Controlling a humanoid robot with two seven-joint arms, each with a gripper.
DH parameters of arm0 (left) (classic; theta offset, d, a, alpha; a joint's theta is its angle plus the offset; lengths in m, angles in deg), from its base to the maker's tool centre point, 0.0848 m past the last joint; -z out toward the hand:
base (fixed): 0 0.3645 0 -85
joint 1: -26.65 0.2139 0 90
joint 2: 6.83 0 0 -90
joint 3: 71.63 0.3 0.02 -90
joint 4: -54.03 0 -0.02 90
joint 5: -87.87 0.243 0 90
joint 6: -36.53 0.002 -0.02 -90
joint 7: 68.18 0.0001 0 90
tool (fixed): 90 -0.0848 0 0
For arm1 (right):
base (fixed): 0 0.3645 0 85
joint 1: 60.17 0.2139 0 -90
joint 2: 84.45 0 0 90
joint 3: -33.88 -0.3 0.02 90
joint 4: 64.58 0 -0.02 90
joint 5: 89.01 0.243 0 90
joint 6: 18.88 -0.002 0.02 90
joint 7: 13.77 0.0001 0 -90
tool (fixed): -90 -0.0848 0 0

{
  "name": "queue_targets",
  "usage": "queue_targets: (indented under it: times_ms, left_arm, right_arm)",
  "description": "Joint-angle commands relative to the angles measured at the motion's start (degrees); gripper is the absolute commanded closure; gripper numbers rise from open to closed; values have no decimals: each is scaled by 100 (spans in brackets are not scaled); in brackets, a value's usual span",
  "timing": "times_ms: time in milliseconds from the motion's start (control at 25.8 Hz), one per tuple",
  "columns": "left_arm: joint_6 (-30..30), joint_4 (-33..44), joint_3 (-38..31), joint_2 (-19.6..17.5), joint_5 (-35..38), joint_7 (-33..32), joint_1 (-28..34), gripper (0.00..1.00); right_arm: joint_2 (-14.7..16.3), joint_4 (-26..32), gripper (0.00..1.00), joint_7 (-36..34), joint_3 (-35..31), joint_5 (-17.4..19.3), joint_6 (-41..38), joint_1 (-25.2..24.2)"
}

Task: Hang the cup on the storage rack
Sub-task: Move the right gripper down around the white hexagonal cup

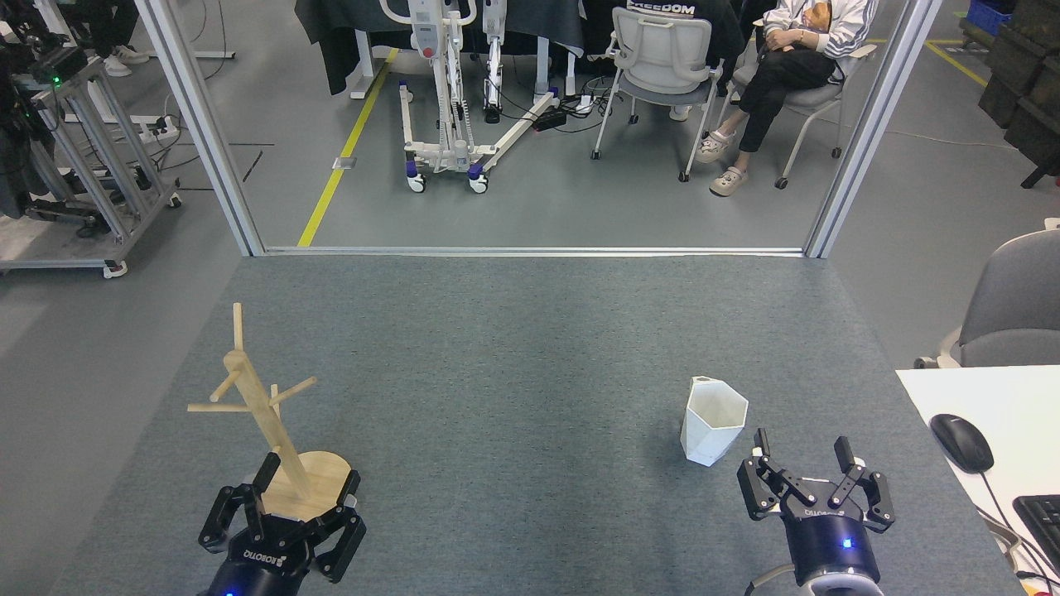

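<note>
Both grippers sit at the near edge of the view, the left gripper (286,497) low on the left and the right gripper (805,473) low on the right, each with its fingers spread and nothing between them. Beneath them the grey table (530,348) stretches away to a metal frame at its far edge.

On the near left of that surface stands the storage rack (269,414), its slanted post rising from a round base that appears, in this view, between the left gripper's open fingers; how far above it they are, and whether they touch the base, I cannot tell. Its pegs are all bare.

Smaller, on the near right, the cup (712,420) stands upright on the table, just beyond the right gripper and a little to its left, apart from it. Its handle seems to be the small bump at the far rim.

By my reading the task has barely begun: the cup is ungrasped and well apart from the rack. Grasping, carrying across and hooking the handle over a peg all remain.
</note>
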Motion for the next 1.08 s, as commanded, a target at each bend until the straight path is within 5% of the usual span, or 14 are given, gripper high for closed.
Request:
queue_targets:
  times_ms: [0, 348, 619, 1045]
  left_arm:
    - [15, 3, -10, 29, -37, -1, 10, 0]
    - [-11, 118, 7, -15, -230, 297, 72, 0]
    - [-749, 144, 42, -15, -248, 482, 72, 0]
    - [-1022, 135, 253, 116, -257, 491, 89, 0]
  right_arm:
    - [11, -2, 0, -24, 66, 12, -14, 5]
    - [11, -90, 0, -24, 154, 91, -32, 243]
    - [2, -1522, 1, -24, 927, 609, -23, 1420]
    - [160, -2806, 0, -15, 1085, 653, -32, 2079]
